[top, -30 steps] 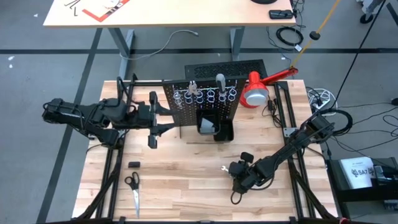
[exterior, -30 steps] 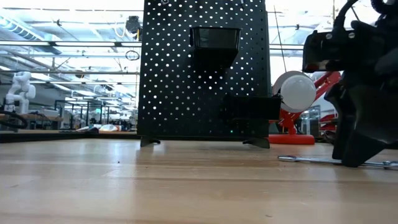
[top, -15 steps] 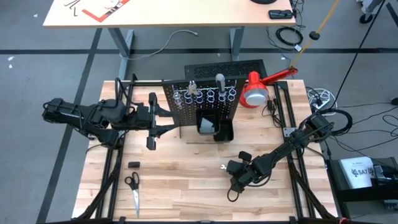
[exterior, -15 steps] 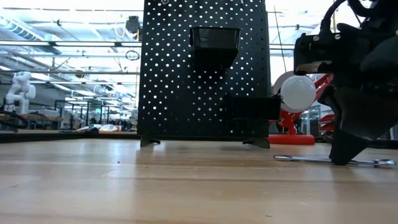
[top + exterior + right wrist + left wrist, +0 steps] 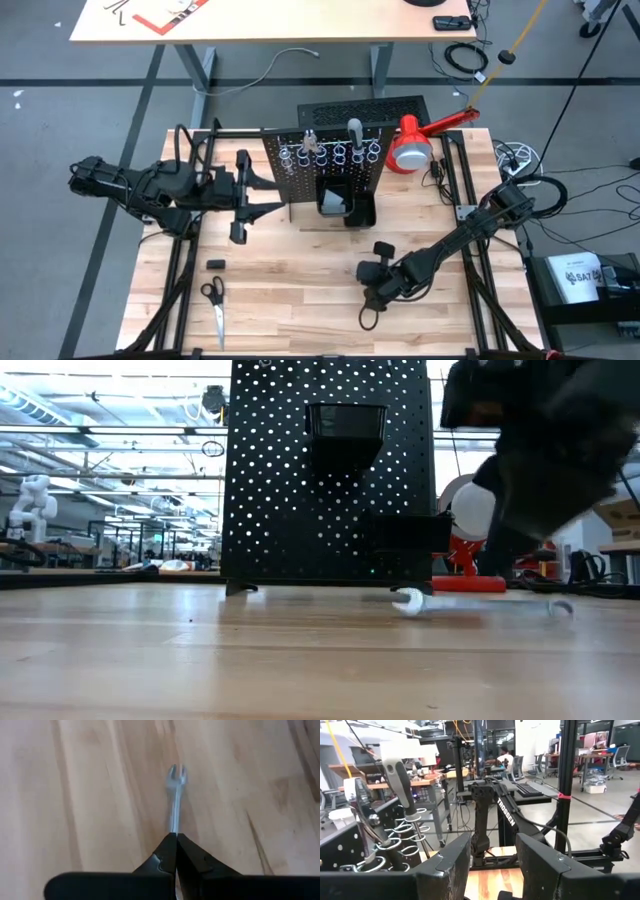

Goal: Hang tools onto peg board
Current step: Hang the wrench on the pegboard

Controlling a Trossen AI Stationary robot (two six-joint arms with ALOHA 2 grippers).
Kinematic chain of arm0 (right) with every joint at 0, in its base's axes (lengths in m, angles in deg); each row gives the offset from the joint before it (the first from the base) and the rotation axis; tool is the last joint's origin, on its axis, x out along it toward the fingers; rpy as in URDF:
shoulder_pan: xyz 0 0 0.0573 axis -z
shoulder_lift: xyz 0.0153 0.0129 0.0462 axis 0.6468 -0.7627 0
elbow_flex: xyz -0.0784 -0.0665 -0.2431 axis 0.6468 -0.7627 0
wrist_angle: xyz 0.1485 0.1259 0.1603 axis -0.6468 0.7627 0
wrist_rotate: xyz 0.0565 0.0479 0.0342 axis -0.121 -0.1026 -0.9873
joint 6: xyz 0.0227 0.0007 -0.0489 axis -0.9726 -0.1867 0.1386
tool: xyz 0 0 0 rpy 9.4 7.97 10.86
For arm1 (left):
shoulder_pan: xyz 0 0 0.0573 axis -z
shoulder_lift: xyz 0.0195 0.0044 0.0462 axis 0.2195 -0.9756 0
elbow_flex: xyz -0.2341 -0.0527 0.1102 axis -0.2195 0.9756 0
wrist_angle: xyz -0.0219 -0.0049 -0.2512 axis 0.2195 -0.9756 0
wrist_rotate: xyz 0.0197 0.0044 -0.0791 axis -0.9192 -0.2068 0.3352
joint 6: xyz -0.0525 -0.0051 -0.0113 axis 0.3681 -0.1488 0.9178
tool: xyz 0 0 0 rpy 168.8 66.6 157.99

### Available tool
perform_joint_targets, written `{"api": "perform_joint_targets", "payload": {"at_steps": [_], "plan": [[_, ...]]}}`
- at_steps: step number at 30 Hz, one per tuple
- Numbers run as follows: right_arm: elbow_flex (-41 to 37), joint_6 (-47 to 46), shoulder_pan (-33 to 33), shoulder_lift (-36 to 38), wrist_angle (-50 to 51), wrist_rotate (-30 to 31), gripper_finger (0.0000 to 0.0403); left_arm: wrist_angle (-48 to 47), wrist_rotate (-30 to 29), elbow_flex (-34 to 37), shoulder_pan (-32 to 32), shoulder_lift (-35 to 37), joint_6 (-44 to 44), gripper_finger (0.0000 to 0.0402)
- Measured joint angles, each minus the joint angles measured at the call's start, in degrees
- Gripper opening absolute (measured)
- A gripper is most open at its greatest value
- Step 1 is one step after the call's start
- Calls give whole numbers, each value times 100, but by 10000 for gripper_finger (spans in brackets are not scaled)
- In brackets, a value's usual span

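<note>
Scissors (image 5: pixel 213 298) lie at the near left table edge, bare wood beside them. I see my left gripper (image 5: pixel 240 196) released, jaws apart, just left of the upright perforated black peg board (image 5: pixel 305 178), whose silver rings (image 5: pixel 340 154) hold tools. Right of centre, my right gripper (image 5: pixel 368 292) is clenched above a thin silver wrench (image 5: pixel 175 800) over open planks. A red lamp (image 5: pixel 412 145) stands far right.

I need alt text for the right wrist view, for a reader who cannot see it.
The right gripper is shut above a thin silver wrench, whose open forked end points away from the fingers. Beneath it lies the pale wooden table.
</note>
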Motion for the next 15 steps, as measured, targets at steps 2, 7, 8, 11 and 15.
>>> {"api": "perform_joint_targets", "payload": {"at_steps": [2, 7, 8, 11, 15], "plan": [[173, 119, -8, 4, -30, 97, 1, -9, 0, 0, 0, 0, 10, 169], [433, 299, -6, 9, 73, 109, 1, -37, 0, 0, 0, 0, 13, 169], [461, 310, 12, 12, 116, -23, 1, -48, 0, 0, 0, 0, 13, 169], [472, 271, 50, -23, 153, -248, 1, -90, 0, 0, 0, 0, 13, 169], [472, 263, 63, -218, 179, -260, 17, -107, 0, 0, 0, 0, 13, 169]]}}
